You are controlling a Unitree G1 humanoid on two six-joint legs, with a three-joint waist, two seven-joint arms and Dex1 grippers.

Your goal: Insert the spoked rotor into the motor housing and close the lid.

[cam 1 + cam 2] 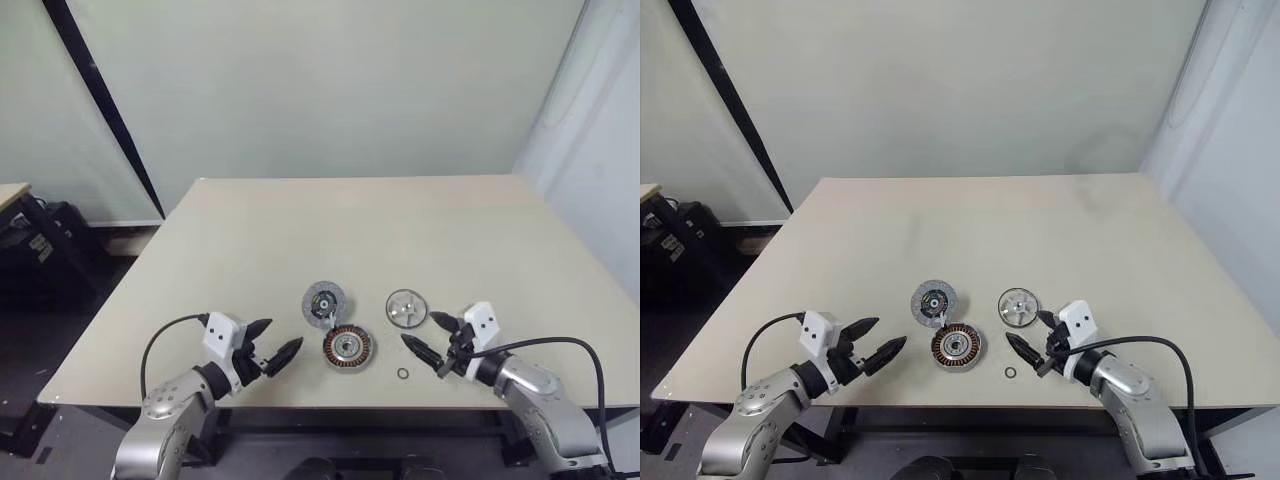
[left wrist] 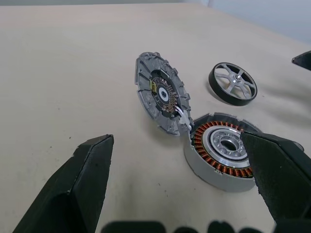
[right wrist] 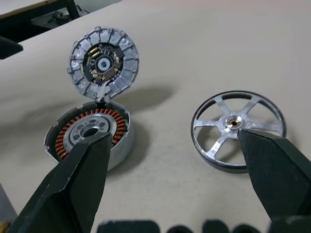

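Spoked rotor (image 3: pixel 238 128) lay untouched beside your released right gripper (image 1: pixel 432 344); you needed to pinch its rim squarely, left gripper (image 1: pixel 272 345) also released.

A bare lab or test room: a plain beige rectangular table (image 1: pixel 300 230) stands before blank pale green walls (image 1: pixel 330 80), a black diagonal strip (image 1: pixel 100 100) crosses the far left wall, and dark equipment (image 1: pixel 40 240) sits at far left.

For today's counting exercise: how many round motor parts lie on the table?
4: lid propped against motor housing, spoked rotor to their right, tiny black ring near the front edge.
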